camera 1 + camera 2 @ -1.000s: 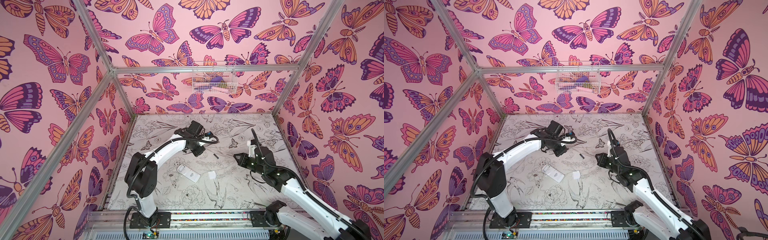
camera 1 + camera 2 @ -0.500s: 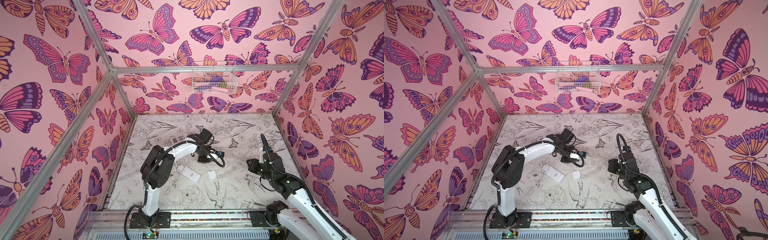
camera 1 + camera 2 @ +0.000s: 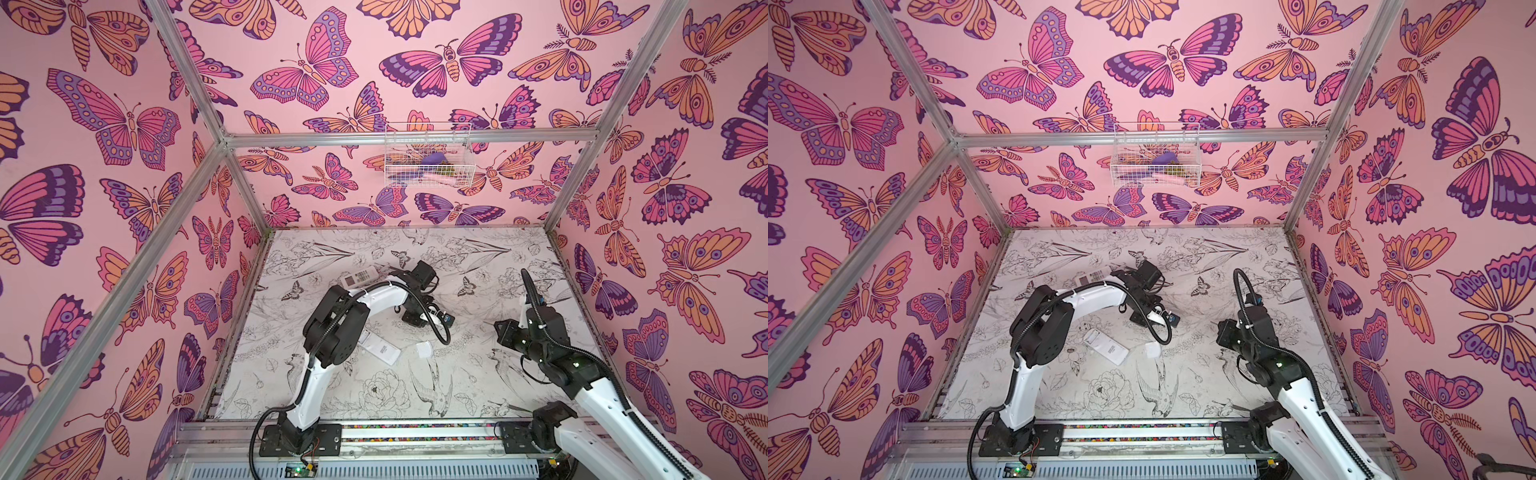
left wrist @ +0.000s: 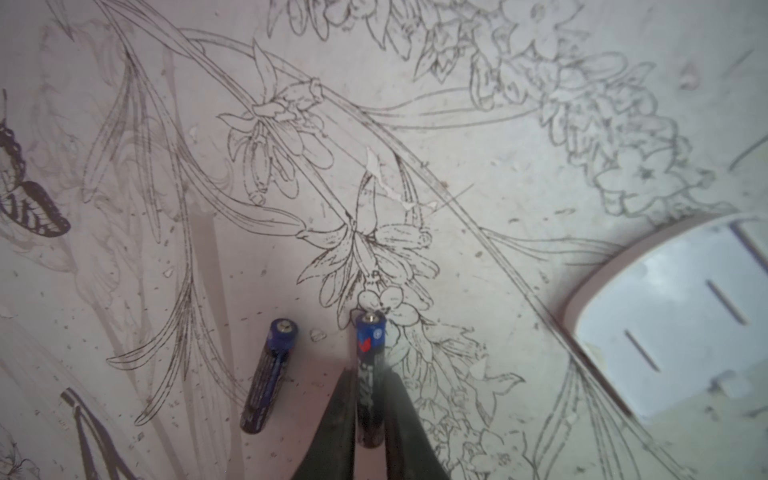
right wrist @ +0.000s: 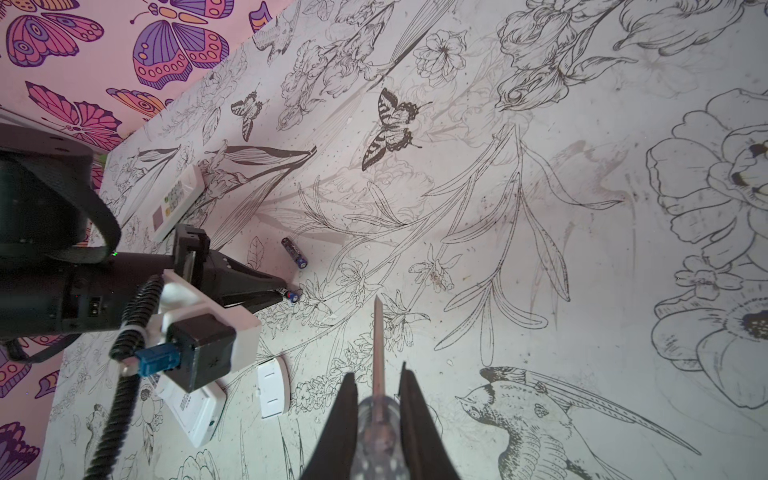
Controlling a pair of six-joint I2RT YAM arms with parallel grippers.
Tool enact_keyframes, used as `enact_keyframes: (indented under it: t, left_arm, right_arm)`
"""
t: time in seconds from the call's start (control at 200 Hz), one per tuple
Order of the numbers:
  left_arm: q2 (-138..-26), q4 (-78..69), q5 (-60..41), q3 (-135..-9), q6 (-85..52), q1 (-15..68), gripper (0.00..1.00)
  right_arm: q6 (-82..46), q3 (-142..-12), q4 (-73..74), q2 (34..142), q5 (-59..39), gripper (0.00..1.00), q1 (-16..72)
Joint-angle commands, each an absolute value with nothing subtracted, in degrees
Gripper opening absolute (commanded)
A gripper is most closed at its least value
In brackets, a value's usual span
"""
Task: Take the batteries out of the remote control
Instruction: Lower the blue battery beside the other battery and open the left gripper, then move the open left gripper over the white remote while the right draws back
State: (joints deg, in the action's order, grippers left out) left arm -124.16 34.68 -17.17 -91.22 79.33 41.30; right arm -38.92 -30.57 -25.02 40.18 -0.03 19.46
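Between left claw (image 4: 370, 374) tips, battery (image 4: 369, 340) pinched across barrel; likely light, stiff, slick, roll-prone; right claw (image 5: 378, 372) clamps rod (image 5: 377, 328).

Just beyond the face-down white remote (image 3: 384, 353), the left gripper (image 4: 369, 374) pinches a dark-blue battery (image 4: 369, 336); the right gripper (image 5: 378, 372) clamps a clear-handled screwdriver (image 5: 378, 332).

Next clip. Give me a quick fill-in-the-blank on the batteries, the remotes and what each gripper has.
1. The left gripper grips one battery; ____ other battery lies free on the table.
2. The right gripper is shut on a ____.
3. The far remote lies buttons up; the near remote lies buttons ____.
Missing words: one; screwdriver; down.
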Motion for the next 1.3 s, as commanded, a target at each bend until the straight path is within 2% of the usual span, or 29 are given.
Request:
enact_keyframes:
  t: [0.0,0.175,0.346,0.651,0.827,0.902,0.982,1.298]
  left_arm:
    - [-126.0,35.6,-15.1,-91.9,82.0,41.6,0.19]
    - [-125.7,35.6,-13.9,-92.0,82.4,41.7,0.36]
    - [-119.7,35.6,-13.7,-88.3,82.6,41.7,0.53]
    - [-106.4,47.0,-11.3,-81.2,78.9,41.8,0.62]
    - [-100.2,54.4,-9.8,-74.3,78.6,41.6,0.74]
    - [-98.4,56.4,-10.3,-71.6,78.3,41.3,0.81]
    - [-97.4,56.9,-10.6,-69.0,77.9,41.2,1.0]
    - [-99.5,54.5,-11.2,-65.6,78.0,39.5,1.0]
  right_arm:
    - [-37.9,-30.5,-26.2,39.1,0.2,0.0,19.0]
    - [-37.7,-30.5,-27.0,38.2,0.1,0.0,18.8]
    - [-37.6,-30.0,-27.1,37.6,0.1,0.0,18.6]
    - [-36.8,-30.7,-26.0,38.7,0.0,0.0,17.8]
    - [-36.7,-31.1,-24.8,40.3,-0.8,0.0,17.5]
    - [-36.7,-30.8,-23.7,40.9,-0.9,0.0,17.4]
    - [-37.1,-30.4,-22.4,41.4,-0.9,0.0,17.2]
    - [-38.2,-29.8,-17.2,44.2,-3.5,0.0,15.3]
